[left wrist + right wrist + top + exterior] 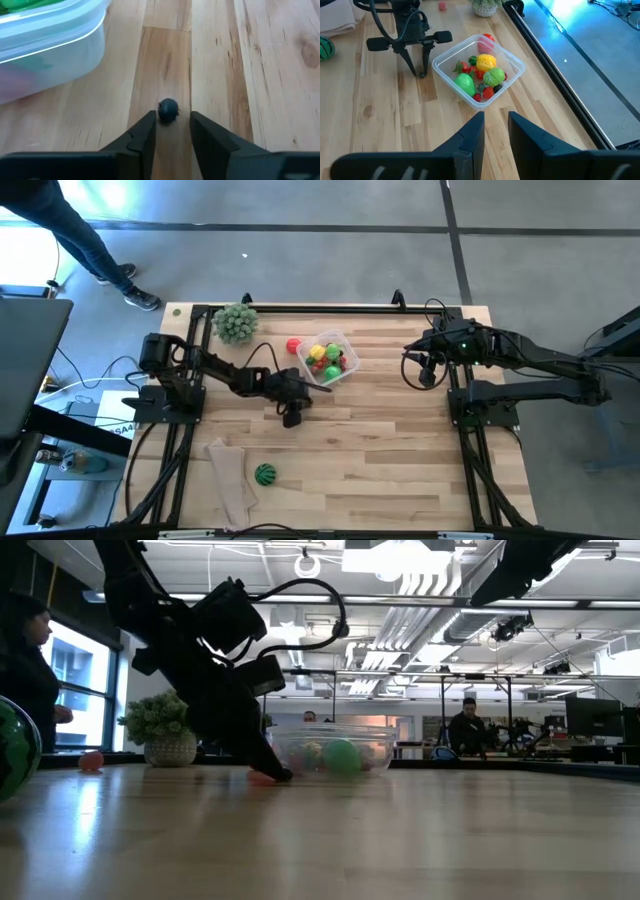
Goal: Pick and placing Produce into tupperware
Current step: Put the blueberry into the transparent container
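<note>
A tiny dark berry (168, 110) lies on the wooden bench (260, 75), low in the middle of the left wrist picture. It sits right at the tips of the left pincer (172, 131), just ahead of the gap between the two fingers, so I think the pincer only needs to slide a little forward to get around it. The fingers are spread apart and hold nothing. The berry is round, so it has no long side to line up with. The clear tupperware (50, 45) is near, in the upper left of that picture. From above, it sits a bit above the middle of the frame (329, 360), with red, green and yellow produce inside, just up and right of the left pincer (291, 416). The right pincer (424, 372) waits well apart on the right side, spread and empty. The left arm is much nearer to the berry.
</note>
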Controlling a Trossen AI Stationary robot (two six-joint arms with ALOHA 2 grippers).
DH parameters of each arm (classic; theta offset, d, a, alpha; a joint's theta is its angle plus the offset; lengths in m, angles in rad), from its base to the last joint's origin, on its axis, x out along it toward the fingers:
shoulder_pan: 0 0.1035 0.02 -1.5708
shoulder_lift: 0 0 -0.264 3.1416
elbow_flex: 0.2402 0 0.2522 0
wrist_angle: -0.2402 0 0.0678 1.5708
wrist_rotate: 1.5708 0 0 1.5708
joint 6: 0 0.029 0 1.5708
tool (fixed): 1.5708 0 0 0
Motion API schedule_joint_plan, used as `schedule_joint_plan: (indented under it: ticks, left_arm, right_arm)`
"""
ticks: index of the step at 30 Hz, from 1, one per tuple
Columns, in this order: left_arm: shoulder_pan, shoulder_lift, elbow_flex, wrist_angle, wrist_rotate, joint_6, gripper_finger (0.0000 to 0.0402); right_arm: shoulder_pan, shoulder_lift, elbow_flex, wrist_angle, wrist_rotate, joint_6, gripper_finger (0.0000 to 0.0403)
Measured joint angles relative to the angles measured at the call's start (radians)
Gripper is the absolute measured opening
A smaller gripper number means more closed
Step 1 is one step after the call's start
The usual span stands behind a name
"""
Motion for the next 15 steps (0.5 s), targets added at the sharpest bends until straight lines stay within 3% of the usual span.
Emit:
schedule_joint_plan:
  ticks: [7, 15]
  left_arm:
    - [-0.030, 0.000, 0.000, 0.009, -0.062, 0.002, 0.0164]
    - [-0.035, 0.000, -0.001, 0.039, -0.119, 0.007, 0.0181]
  right_arm:
    - [0.000, 0.000, 0.000, 0.000, 0.000, 0.000, 0.0076]
    - [0.000, 0.000, 0.000, 0.000, 0.000, 0.000, 0.0076]
